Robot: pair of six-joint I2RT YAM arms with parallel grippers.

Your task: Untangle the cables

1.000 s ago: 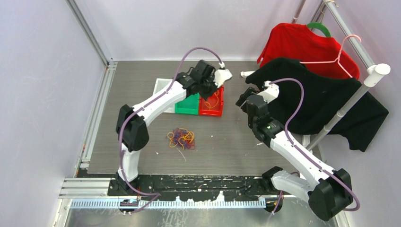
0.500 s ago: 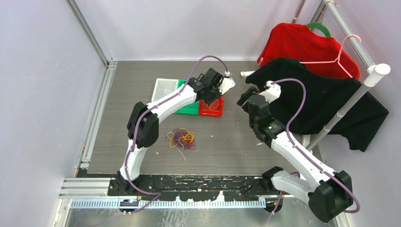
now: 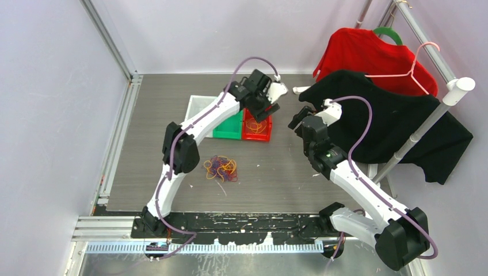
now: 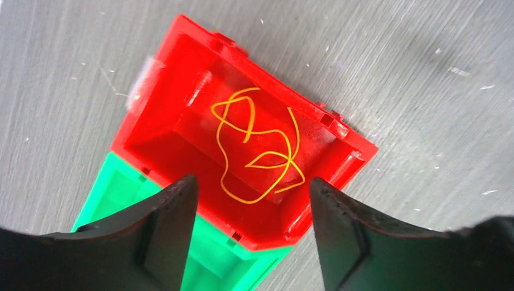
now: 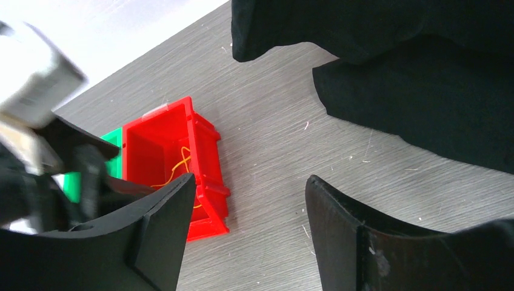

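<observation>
**1 — tangle of cables**: orange-yellow, red and dark purple-blue strands in one clump on the table. It lies on the near side of the red bin, well apart from it. Same spot as a second ago.

**2 — my right gripper**: held above the table to the right of the red bin, fingers spread wide with nothing between them. No shift over the last second.

**3 — red bin:** two loose orange-yellow cables lie in loops on its floor. The green bin touches its left side. The white bin sits left of that again.

**4 — my left gripper**: over the red bin, fingers wide apart and holding nothing. A second ago my elbow hung low and far to the bin's left. The arm has since stretched out, and the elbow has swung nearer the bin.

**5 — black garment** and red garment on a rack: right of the red bin and beyond it. Unchanged.

**Hard to make out:**
- From above, my left wrist covers the red bin's far end and my forearm crosses the green and white bins.
- My own fingers cut off the green bin's near part in the left wrist view.
- In the right wrist view my left gripper is a blur that hides most of the green bin.
- Single strands in the tangle cannot be traced.
</observation>
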